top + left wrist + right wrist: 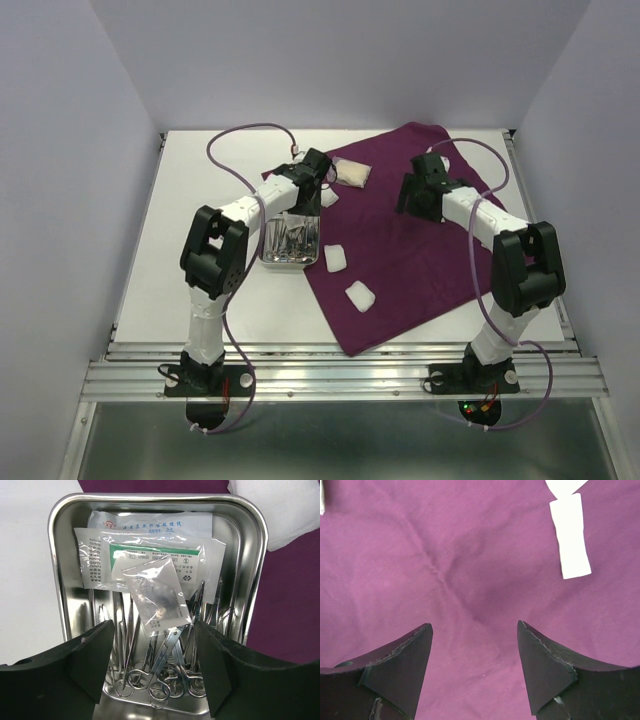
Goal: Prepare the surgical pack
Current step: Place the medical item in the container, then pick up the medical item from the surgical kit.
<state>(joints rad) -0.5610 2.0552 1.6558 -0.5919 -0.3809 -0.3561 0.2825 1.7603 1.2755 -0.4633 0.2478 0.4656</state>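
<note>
My left claw [152, 627] hangs open and empty straight over the tray [150, 500], where packets [150, 575] lie on the scissors [165, 652] crosswise. The gauze [337, 259] sits just right of the tray on the cloth [420, 260], nearer my left arm. My right claw [475, 627] is open over bare cloth, with room there

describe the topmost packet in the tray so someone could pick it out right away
Find the purple cloth; the steel tray sits at its left edge. Packets lie stacked there over the scissors and forceps. The one meant is the small clear packet on top, lying askew, with no green band and no large printed face like the ones beneath.
</note>
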